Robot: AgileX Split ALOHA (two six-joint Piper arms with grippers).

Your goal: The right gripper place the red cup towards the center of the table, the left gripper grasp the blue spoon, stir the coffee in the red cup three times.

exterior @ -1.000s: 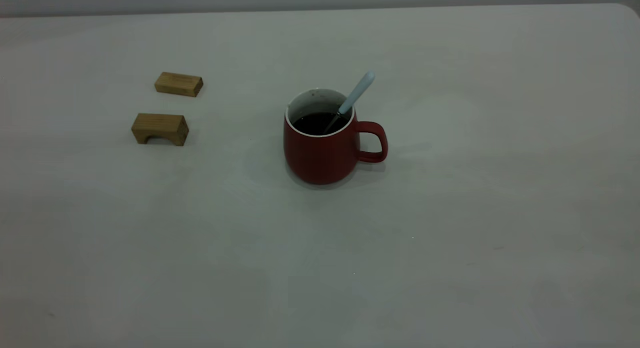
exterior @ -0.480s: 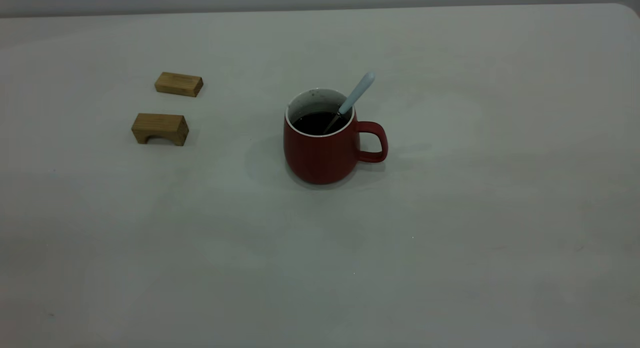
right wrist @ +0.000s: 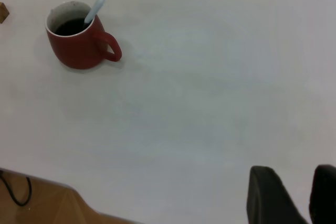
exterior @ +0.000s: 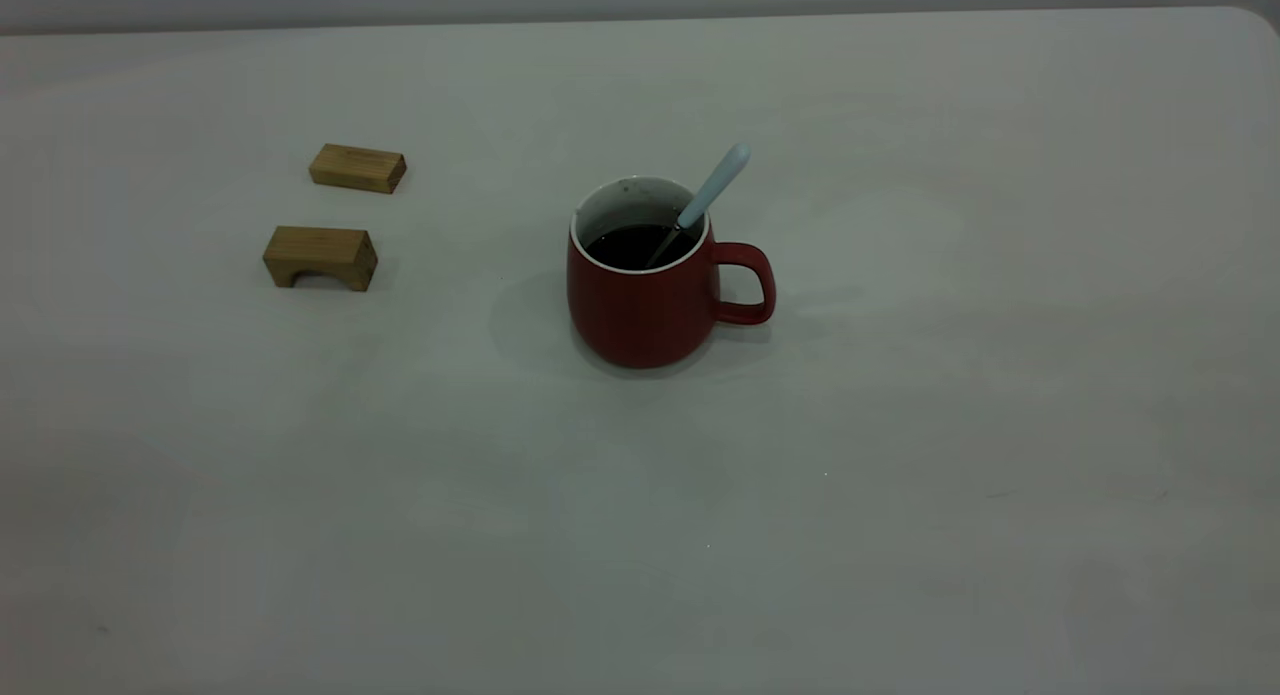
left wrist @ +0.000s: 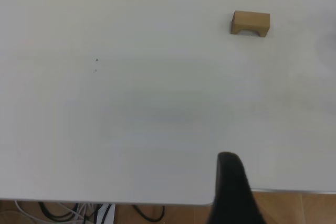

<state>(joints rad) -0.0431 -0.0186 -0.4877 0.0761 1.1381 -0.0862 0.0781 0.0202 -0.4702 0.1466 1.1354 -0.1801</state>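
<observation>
The red cup [exterior: 640,310] stands upright near the middle of the table [exterior: 950,455], its handle pointing right. Dark coffee [exterior: 628,247] fills it partway. The blue spoon [exterior: 712,185] leans in the cup against the rim on the handle side, with its bowl in the coffee. No gripper appears in the exterior view. In the right wrist view the cup [right wrist: 79,48] and spoon [right wrist: 95,10] lie far from my right gripper [right wrist: 294,182], which is open and holds nothing. A black part of my left gripper [left wrist: 231,182] hangs over the table's near edge, far from the cup.
Two tan wooden blocks lie to the left of the cup: a flat one [exterior: 357,168] and an arched one [exterior: 320,258] in front of it. The table's edge [left wrist: 157,202] has cables beneath it in the left wrist view.
</observation>
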